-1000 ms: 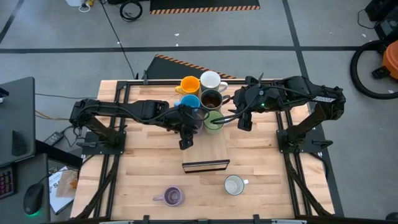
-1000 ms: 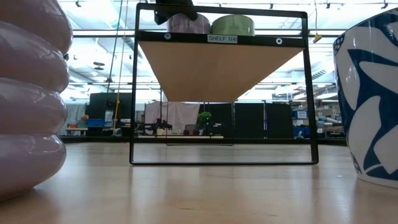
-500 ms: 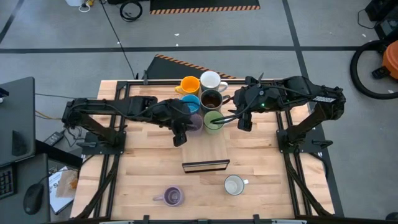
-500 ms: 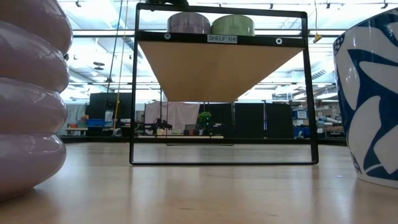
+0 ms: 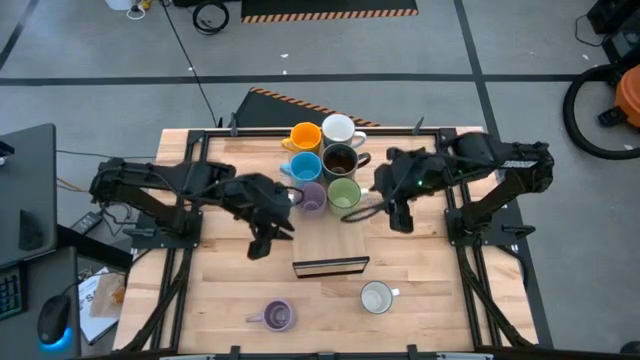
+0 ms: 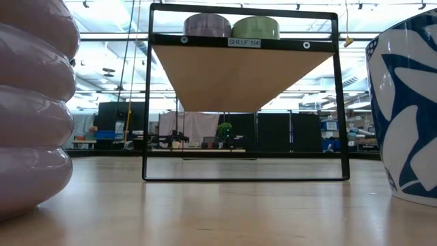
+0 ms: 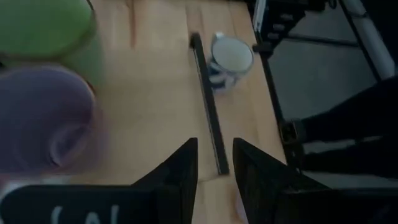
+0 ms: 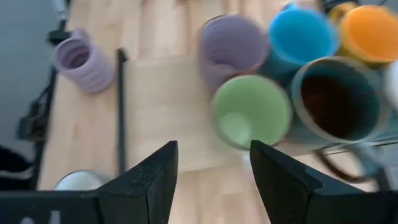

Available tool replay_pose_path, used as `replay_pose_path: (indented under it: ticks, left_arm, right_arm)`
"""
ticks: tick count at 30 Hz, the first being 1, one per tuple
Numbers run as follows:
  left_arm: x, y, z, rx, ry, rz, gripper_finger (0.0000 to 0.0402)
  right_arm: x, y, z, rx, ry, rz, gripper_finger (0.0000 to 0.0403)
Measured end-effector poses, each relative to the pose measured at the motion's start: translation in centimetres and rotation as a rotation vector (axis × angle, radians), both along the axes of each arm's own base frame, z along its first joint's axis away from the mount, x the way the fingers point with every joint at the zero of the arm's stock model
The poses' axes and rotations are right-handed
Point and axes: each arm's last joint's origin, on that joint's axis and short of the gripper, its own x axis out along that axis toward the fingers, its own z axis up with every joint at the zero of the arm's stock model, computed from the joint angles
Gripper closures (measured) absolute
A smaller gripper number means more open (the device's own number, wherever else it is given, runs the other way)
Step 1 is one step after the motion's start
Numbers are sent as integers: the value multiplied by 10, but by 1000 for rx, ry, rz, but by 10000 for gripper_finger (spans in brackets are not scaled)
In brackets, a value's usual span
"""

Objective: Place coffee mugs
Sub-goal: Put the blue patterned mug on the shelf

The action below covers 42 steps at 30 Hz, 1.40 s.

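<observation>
six mugs sit on the shelf (image 5: 345,240). left claw (image 5: 259,247), part-open and empty, should align squarely over the ribbed mug (image 5: 277,316); right claw (image 5: 402,222) waits open.

Left gripper (image 5: 258,247) empty, fingers (image 7: 180,177) slightly parted, right gripper (image 5: 401,222) empty, fingers (image 8: 152,180) half open

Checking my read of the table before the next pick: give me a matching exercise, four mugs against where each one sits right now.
Mugs:
1. green mug
2. orange mug
3. ribbed lavender mug
4. blue-patterned white mug

Places:
A. on the table in front of the shelf, toward the left arm's side
B. back row of the shelf, beside the plain white mug
C. on the table in front of the shelf, toward the right arm's side
D. front row of the shelf, beside the smooth lavender mug

Pairs: 1-D, 2-B, 3-A, 4-C
</observation>
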Motion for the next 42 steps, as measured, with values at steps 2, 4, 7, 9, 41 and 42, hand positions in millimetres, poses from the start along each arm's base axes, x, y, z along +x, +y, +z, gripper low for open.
replay_pose_path:
  ticks: [2, 4, 7, 9, 41, 42]
  left_arm:
    - [-2, -8, -2, -10, 25, -10, 294]
    - [-4, -14, -2, -16, 31, -20, 294]
    - [-5, -21, -3, -19, 36, -33, 294]
    - [-6, -24, -3, -29, 40, -30, 294]
    - [-11, -21, 18, -15, -41, 33, 294]
    - [-12, -20, 22, -8, -57, 30, 294]
  right_arm:
    - [1, 8, -6, 26, 18, 21, 197]
    - [2, 16, -14, 38, 49, 35, 198]
    - [3, 28, -25, 60, 75, 56, 198]
    - [5, 39, -33, 94, 80, 87, 198]
    - [21, 213, -175, 22, 423, 374, 198]
    - [22, 213, -178, 10, 432, 372, 198]
